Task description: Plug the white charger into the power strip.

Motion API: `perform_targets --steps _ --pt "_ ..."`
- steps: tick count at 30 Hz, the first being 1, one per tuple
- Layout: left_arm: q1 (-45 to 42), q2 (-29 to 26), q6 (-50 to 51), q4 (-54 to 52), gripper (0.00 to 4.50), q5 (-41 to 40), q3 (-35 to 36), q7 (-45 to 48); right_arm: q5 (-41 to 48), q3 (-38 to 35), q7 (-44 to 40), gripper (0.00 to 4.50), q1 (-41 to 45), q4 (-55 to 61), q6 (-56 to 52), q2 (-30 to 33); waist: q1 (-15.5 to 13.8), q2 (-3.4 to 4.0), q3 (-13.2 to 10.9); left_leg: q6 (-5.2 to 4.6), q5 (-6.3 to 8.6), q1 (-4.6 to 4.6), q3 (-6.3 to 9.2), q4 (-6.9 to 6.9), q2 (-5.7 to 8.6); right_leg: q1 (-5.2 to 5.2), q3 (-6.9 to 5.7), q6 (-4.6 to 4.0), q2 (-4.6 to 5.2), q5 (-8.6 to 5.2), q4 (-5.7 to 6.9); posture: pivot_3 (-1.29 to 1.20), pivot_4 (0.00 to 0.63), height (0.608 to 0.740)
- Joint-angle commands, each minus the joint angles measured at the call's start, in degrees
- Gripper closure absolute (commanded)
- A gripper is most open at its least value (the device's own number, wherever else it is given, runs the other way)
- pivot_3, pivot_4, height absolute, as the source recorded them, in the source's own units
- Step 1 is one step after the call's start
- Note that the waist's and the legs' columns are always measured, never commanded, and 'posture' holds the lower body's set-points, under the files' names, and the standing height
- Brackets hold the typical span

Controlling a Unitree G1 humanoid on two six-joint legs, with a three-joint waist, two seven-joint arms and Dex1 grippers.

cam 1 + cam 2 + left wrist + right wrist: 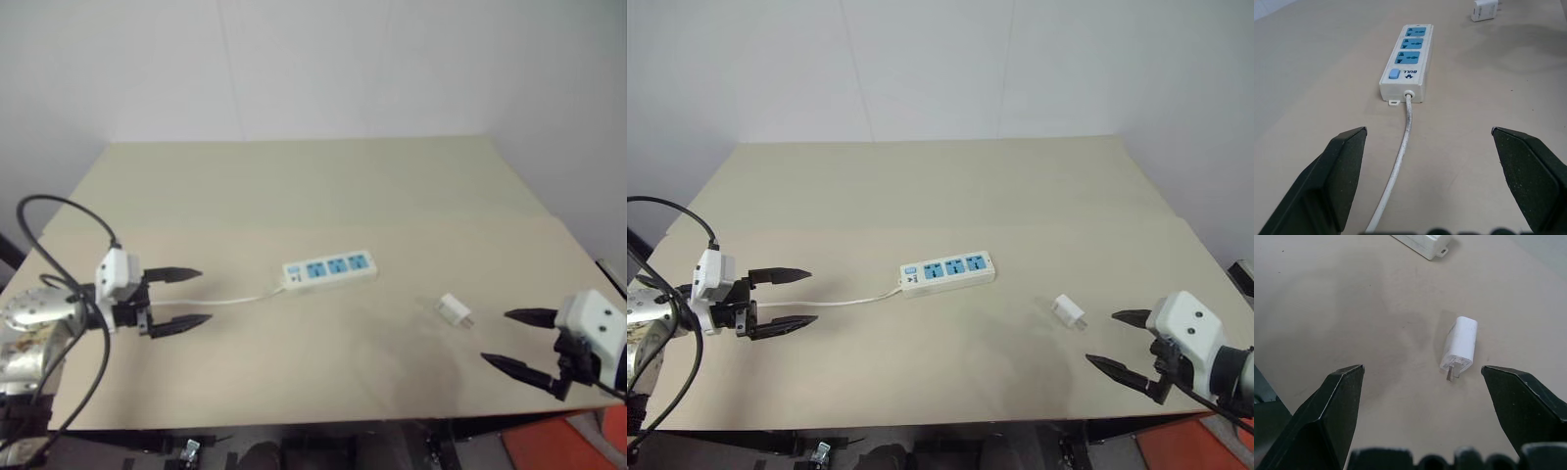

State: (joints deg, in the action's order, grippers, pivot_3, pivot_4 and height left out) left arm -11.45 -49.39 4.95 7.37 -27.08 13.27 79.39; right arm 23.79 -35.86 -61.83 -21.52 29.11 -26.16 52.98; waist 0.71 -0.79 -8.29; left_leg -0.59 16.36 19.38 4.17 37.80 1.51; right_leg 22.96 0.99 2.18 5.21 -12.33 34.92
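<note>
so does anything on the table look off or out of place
Nothing looks damaged or spilled. The white charger lies on its side on the table, prongs level, apart from the power strip, whose three sockets are empty. The left gripper and right gripper are open, holding nothing.

This looks like a robot test room or lab rather than a home. A plain beige surface stands pushed into a corner of bare, pale walls, with no pictures or furnishings on them. The surface carries almost nothing: a power strip with its thin white cord, and a small white charger lying apart from it. A loose black cable loops in the open by the left arm, and something orange sits on the floor beyond the surface's near right corner.
</note>
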Motion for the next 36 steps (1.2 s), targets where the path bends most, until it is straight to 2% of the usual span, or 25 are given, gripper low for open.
perform_targets --steps 1,12,17,23,28,36 --pt "-1.2 -0.2 -1.5 0.1 0.04 -0.1 0.4 0.2 0.1 -2.0 0.5 0.0 0.4 0.7 0.5 0.5 0.0 0.0 0.0 0.0 0.0 0.0 0.0 0.0 0.0 0.0 0.0 0.0 0.0 0.0 0.0 0.0 0.15 0.74" --pt "-3.4 0.6 -3.8 4.5 0.04 1.2 -0.6 0.2 0.2 -2.7 1.8 0.0 -1.0 2.4 0.3 -0.6 0.0 -0.01 0.0 0.0 0.0 0.01 0.0 0.0 0.0 0.0 0.0 0.09 0.0 -0.05 -0.01 0.0 0.15 0.74" --pt "-11.5 7.4 -11.6 16.8 0.04 3.8 -2.5 -1.1 0.2 -0.8 3.7 0.0 -0.1 3.7 0.0 -1.0 -0.5 -0.03 0.0 0.01 0.0 -0.04 0.01 0.02 0.15 -0.06 -0.03 0.09 0.03 -0.05 0.01 0.0 0.15 0.74" --pt "-27.1 16.4 -23.5 40.6 0.04 10.7 -8.2 2.3 1.3 6.3 8.8 0.0 6.1 7.3 -2.1 -1.8 -0.8 -0.14 0.0 0.01 -0.01 -0.01 0.03 0.06 0.25 -0.08 -0.08 -0.07 0.05 0.07 0.0 0.0 0.15 0.74" --pt "-37.5 21.9 -29.1 56.4 0.04 14.6 -9.8 2.5 1.9 9.8 12.7 0.0 8.6 11.1 -4.7 -3.4 -0.7 -0.24 -0.1 0.0 0.0 0.27 0.07 0.09 0.35 0.08 -0.1 -0.04 0.09 0.06 -0.01 0.0 0.15 0.74" --pt "-45.4 26.0 -29.5 66.4 0.04 20.8 -11.0 0.6 2.3 9.9 17.6 0.0 5.1 17.3 -7.5 -6.3 -0.6 -0.26 -0.1 -0.05 0.02 0.45 0.14 0.13 0.37 0.15 -0.15 0.02 0.1 0.09 0.05 0.0 0.15 0.74"
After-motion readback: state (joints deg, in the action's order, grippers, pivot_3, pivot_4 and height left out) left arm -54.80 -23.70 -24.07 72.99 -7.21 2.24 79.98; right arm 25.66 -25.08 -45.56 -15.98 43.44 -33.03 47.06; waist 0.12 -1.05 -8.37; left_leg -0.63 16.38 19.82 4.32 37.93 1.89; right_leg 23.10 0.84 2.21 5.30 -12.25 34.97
